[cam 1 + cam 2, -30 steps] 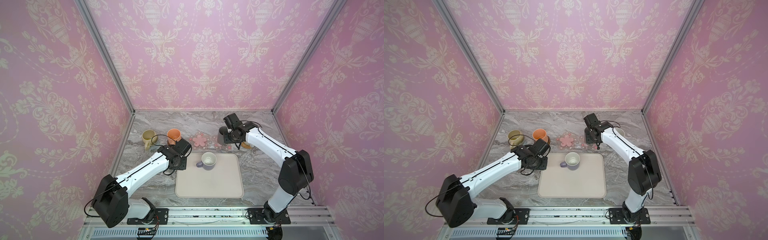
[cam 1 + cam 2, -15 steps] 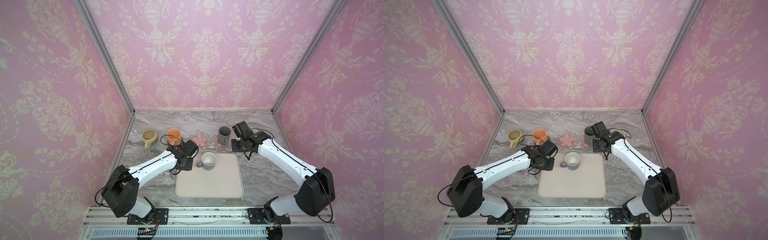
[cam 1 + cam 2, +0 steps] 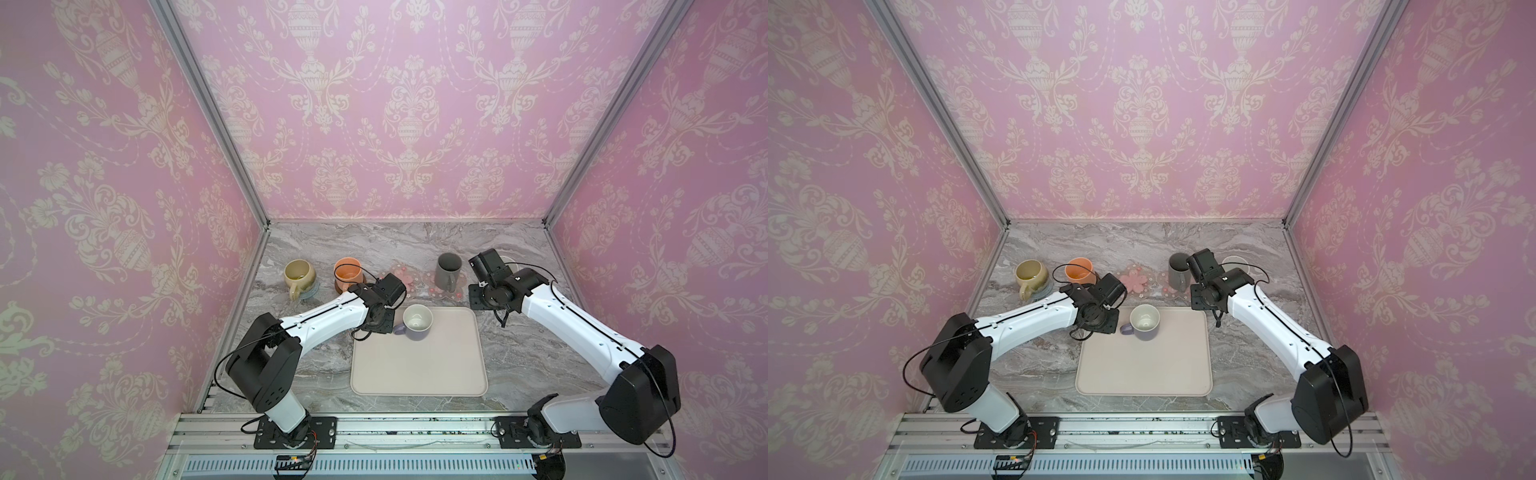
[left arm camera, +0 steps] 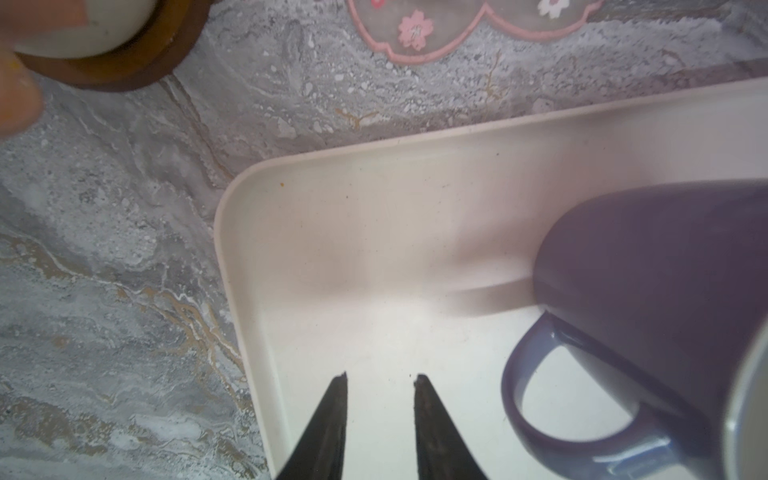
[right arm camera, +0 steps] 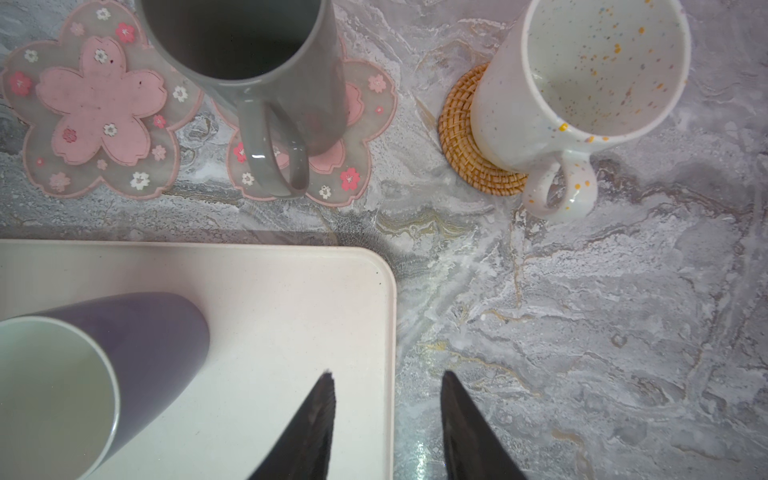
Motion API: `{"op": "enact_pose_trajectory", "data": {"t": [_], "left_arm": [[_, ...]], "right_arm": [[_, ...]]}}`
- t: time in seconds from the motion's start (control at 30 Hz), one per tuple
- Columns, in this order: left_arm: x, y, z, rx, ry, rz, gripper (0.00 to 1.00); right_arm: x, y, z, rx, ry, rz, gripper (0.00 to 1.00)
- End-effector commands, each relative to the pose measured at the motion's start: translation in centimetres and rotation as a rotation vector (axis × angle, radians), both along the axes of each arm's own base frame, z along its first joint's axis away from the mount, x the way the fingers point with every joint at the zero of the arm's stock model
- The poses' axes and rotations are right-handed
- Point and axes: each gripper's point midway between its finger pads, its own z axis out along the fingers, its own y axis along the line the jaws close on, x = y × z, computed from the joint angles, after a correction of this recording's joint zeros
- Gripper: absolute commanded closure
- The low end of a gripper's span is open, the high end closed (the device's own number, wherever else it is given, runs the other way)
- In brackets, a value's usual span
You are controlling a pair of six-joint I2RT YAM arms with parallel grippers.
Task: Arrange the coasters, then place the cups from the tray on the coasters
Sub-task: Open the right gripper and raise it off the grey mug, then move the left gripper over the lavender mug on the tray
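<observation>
Remaining on tray [image 3: 415,374]: 1 lavender mug [image 3: 417,322]. Left gripper [image 4: 380,376], right gripper [image 5: 386,374]: narrowly parted, empty. Next, likely: left takes handle [image 4: 510,386], targets vacant flower coaster [image 5: 95,99].

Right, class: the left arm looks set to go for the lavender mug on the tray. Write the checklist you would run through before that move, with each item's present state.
1. lavender mug upright on the tray: ok.
2. Bare pink flower coaster free to take it: ok.
3. left gripper empty, jaws apart: ok.
4. Mug's handle between the left gripper's fingertips: not ok, it lies beside them.
5. right gripper empty and apart from the mug: ok.
</observation>
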Motion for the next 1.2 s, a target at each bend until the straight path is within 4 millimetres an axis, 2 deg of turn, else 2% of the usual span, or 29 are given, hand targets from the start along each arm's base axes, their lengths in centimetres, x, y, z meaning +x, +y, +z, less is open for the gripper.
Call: {"op": "enact_pose_trajectory", "data": {"t": [0.0,0.23,0.47,0.7,1.0,1.17], "left_arm": [[0.9,-0.8,0.2,0.014,-0.018,-0.043,0.7],[0.5,-3.1,-0.1,-0.097,0.015,-0.072,0.7],[-1.3,-4.6,-0.1,-0.141,0.032,-0.147,0.69],[-3.1,-4.6,0.0,-0.148,0.04,-0.153,0.68],[-4.1,-6.2,0.5,-0.169,0.032,-0.184,0.68],[-4.1,-5.1,1.4,-0.106,0.008,-0.171,0.68]], "right_arm": [[-0.6,-1.0,0.1,-0.012,-0.001,-0.036,0.56],[-0.9,-1.3,0.0,-0.023,0.002,-0.037,0.56],[-0.9,-1.0,-0.2,-0.01,0.006,-0.035,0.56],[-1.1,-0.9,-0.4,0.005,0.007,-0.036,0.56],[-1.2,-0.6,-0.8,0.024,0.011,-0.036,0.56],[-1.2,-0.4,-0.8,0.031,0.013,-0.031,0.56]]}}
